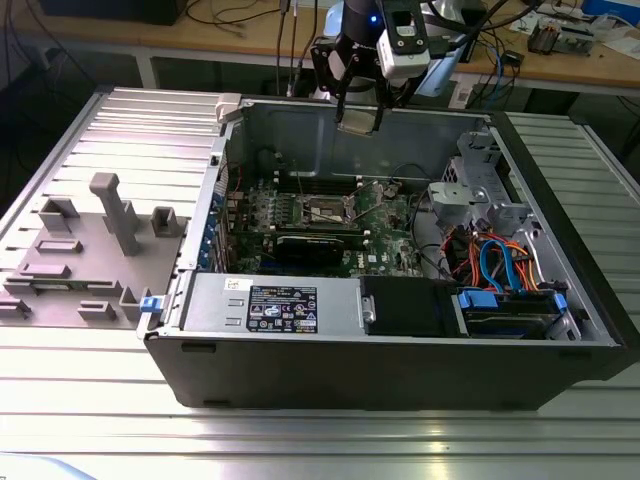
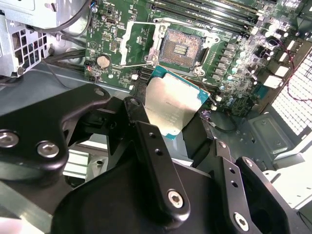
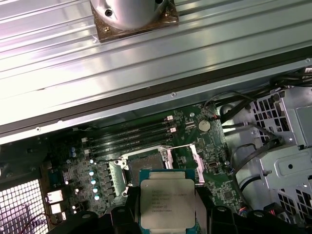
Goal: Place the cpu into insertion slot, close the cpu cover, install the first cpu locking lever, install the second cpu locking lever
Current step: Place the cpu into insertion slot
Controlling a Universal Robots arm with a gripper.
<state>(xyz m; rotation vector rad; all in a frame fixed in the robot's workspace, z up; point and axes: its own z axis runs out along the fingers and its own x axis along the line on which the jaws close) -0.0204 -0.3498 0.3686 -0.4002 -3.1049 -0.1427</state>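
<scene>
Holding the cpu [image 3: 167,202] flat with my hand [image 2: 170,127] clamped on its edges, I hang high above the computer case [image 1: 400,370] and its bare insertion slot [image 2: 181,48], whose cpu cover [image 2: 140,44] is swung open so it can go in level.

Flat square silver-grey cpu [image 3: 167,204]: 1
Square dark silver-rimmed insertion slot [image 2: 181,47]: 1
Thin silver windowed cpu cover [image 2: 126,45]: 1
Green circuit board [image 2: 109,36]: 1
Round silver coin cell [image 2: 102,61]: 1
</scene>
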